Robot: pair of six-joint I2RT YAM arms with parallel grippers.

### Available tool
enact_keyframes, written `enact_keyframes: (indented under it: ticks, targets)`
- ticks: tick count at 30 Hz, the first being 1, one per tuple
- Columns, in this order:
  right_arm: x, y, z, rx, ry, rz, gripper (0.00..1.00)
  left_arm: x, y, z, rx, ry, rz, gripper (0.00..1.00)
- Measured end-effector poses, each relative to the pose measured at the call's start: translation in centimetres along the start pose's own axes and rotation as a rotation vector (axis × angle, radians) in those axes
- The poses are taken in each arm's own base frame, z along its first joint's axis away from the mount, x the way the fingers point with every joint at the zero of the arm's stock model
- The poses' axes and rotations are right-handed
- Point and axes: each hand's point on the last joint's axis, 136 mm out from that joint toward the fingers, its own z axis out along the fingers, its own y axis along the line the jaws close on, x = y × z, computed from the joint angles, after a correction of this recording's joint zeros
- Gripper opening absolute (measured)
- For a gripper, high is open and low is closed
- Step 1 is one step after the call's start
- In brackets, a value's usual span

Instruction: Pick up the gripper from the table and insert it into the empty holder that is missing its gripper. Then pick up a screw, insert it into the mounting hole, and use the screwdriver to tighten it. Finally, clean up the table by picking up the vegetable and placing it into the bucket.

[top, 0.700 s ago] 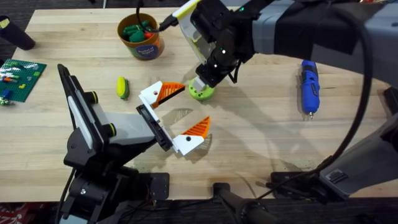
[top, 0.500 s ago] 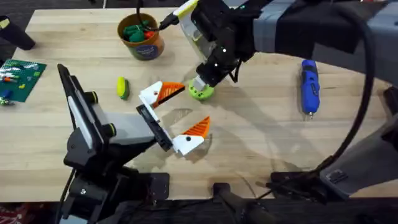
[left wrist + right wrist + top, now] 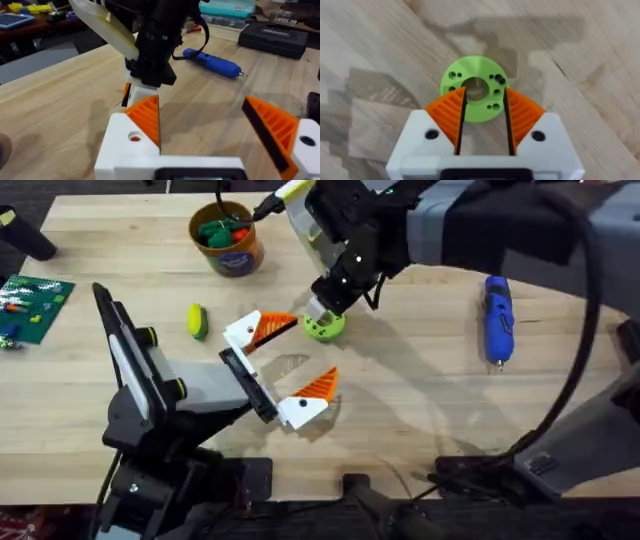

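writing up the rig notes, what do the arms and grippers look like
Both arms are grey and black; the left carries lime-green knobs, the right trails black cables. Each gripper, left and right, has white angular fingers with orange ribbed triangular pads and small round screw holes.

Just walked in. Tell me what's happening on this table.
The right end effector hangs directly over the lime-green disc, its orange pads apart on either side of the disc's centre hole. The left end effector sits open nearby, holding nothing. The screwdriver, vegetable and bucket lie untouched.
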Motion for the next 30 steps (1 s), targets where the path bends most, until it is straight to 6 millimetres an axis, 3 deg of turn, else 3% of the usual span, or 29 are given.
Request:
enact_keyframes:
  ticks: [18,30]
  targets:
    - [-0.3,-2.4,1.8,0.021,-0.01,0.049,0.455,0.0,0.0,0.0,0.0,0.0,0.0,0.989]
    - [0.0,-2.6,3.2,0.02,0.01,0.052,0.455,0.0,0.0,0.0,0.0,0.0,0.0,0.989]
